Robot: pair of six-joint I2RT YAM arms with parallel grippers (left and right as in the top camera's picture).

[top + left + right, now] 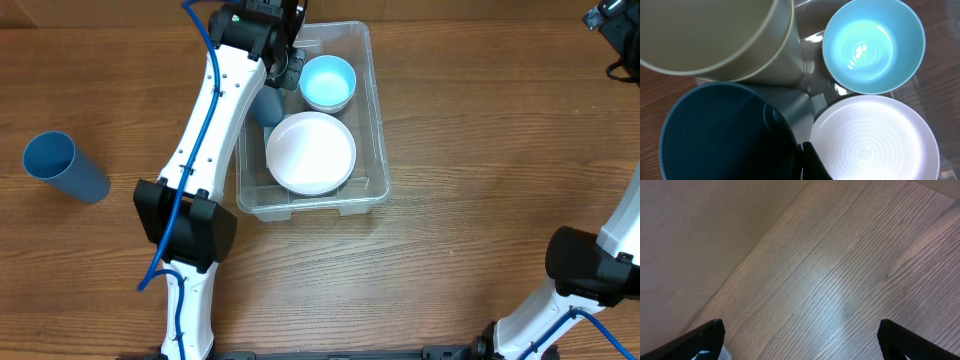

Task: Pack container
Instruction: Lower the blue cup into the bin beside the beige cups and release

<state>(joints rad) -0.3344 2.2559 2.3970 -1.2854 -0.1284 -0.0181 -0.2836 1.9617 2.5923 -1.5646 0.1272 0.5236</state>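
Observation:
The clear plastic container (377, 120) stands at the table's far middle. Inside it are a light blue bowl (327, 82) and a white bowl (310, 152). Both also show in the left wrist view, the light blue bowl (872, 45) above the white bowl (872, 145). My left gripper (285, 70) reaches into the container's left side. In the left wrist view its fingers (810, 160) pinch the rim of a dark blue cup (715, 135), which stands beside a grey-green cup (725, 35). My right gripper (800, 340) is open and empty over bare wood.
A blue cup (65, 167) stands upright on the table at the far left. My left arm crosses the container's left edge. My right arm stands at the right edge, its gripper (605, 15) at the far right corner.

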